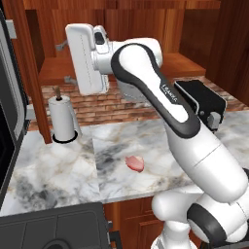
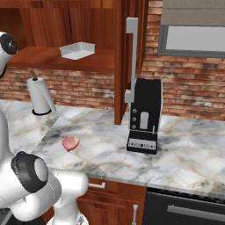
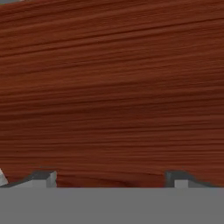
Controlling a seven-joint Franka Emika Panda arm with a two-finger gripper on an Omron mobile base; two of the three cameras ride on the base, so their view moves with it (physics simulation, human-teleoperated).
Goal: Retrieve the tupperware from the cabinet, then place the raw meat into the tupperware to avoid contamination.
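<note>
Pincer (image 3: pixel 109 179): the two finger tips (image 3: pixel 43 178) stand wide apart at the bottom of the hand view, nothing between them; released, grasping nothing. Directly ahead of the tips is a plain expanse of reddish-brown wood grain, a surface of the cabinet (image 3: pixel 113 87), close in front; whether the tips touch it cannot be told.

Left base view: the hand is raised high above the tabletop (image 1: pixel 58 170), up at the level of the cabinet's open shelf, with the white wrist block turned toward the cabinet interior. The finger tips themselves are partly visible to the left of the hand there.

Below the pincer, well apart from it: the raw meat (image 1: pixel 134 163) lies flat on the marble tabletop, alone, touching no other item. Also on the tabletop, below the hand and toward the brick wall, a paper-towel roll (image 1: pixel 63 119) stands upright on a dark ring base.

Farther off: the tupperware (image 2: pixel 78 49) sits on the cabinet shelf, opening upward, in the right base view. An open cabinet door stands edge-on with its long silver bar handle (image 2: pixel 131 57) vertical. Beyond that door, a black coffee machine (image 2: pixel 144 116) stands upright on the tabletop against the brick wall, well apart from the meat.
</note>
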